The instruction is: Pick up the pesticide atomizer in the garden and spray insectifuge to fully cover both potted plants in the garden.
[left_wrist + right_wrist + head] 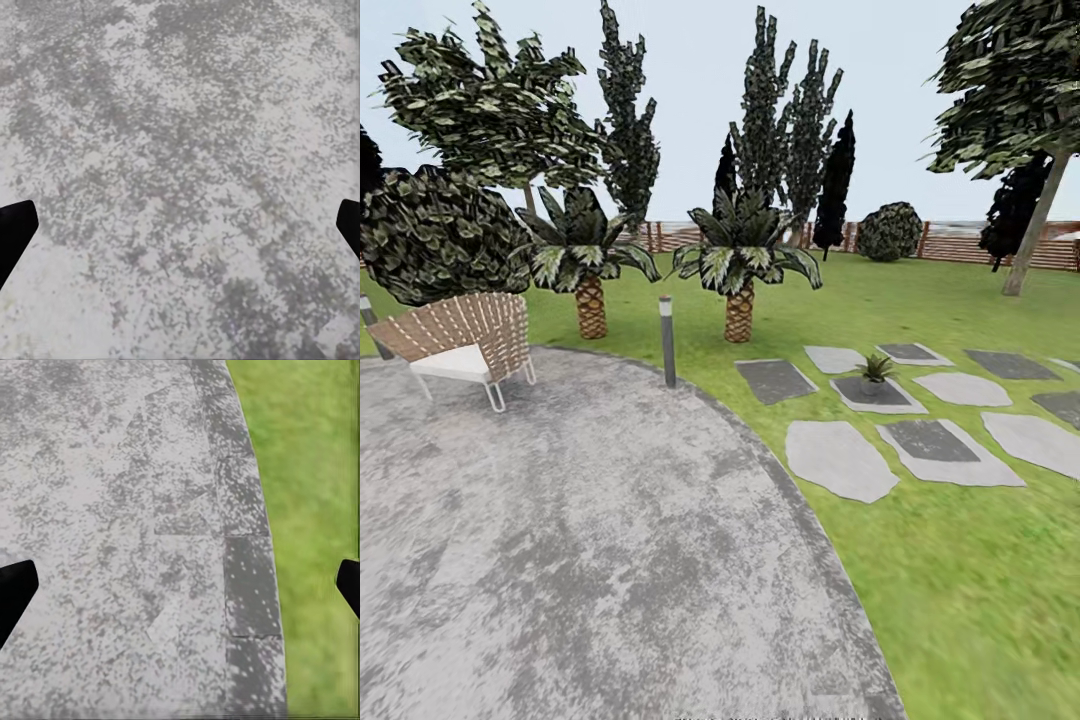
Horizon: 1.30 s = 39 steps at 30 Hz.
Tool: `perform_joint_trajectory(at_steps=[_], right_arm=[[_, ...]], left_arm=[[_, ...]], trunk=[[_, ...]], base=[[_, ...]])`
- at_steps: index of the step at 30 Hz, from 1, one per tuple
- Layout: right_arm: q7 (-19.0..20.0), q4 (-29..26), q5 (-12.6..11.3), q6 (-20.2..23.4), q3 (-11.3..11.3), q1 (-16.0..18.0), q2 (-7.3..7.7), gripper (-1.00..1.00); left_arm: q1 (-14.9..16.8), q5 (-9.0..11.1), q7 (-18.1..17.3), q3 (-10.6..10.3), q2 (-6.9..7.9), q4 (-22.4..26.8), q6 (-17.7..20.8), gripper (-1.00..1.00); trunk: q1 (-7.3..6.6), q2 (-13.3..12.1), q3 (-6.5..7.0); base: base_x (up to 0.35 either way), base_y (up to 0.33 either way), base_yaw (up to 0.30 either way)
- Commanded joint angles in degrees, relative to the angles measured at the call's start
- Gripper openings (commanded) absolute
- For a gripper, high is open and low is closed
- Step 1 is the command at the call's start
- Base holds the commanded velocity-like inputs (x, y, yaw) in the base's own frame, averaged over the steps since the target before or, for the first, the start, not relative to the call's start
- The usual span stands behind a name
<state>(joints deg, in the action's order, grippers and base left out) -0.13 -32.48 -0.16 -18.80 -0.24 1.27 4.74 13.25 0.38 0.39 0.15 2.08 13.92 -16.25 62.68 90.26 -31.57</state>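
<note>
head: potted plant [875,371] on stepping stone [877,393] | left pincer [180,225] spread, over patio [180,112] | right pincer [180,585] spread, patio edge meets lawn [315,510]

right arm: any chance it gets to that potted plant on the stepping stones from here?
Probably not. The potted plant sits on a stepping stone far across the lawn, while the right end effector, fingers wide apart and empty, hangs over the patio edge. Nothing blocks the way; the base would need to drive closer.
</note>
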Motion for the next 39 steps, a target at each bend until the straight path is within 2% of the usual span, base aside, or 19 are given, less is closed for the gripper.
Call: perform_joint_trajectory(at_steps=[1, 39], right_arm=[[-0.02, 0.05, -0.01, -0.18, -0.02, 0.04, 0.00, 1.00], [-0.04, 1.45, -0.01, -0.35, 0.06, 0.04, -0.04, 1.00]], left_arm=[[0.02, 0.04, 0.04, 0.00, 0.06, -0.03, -0.19, 1.00], [0.20, 0.06, 0.02, -0.06, 0.20, -0.12, -0.19, 1.00]], trunk=[[0.22, 0.44, -0.31], [8.57, 15.68, -9.90]], base=[[0.000, 0.000, -0.206], [0.000, 0.000, -0.191]])
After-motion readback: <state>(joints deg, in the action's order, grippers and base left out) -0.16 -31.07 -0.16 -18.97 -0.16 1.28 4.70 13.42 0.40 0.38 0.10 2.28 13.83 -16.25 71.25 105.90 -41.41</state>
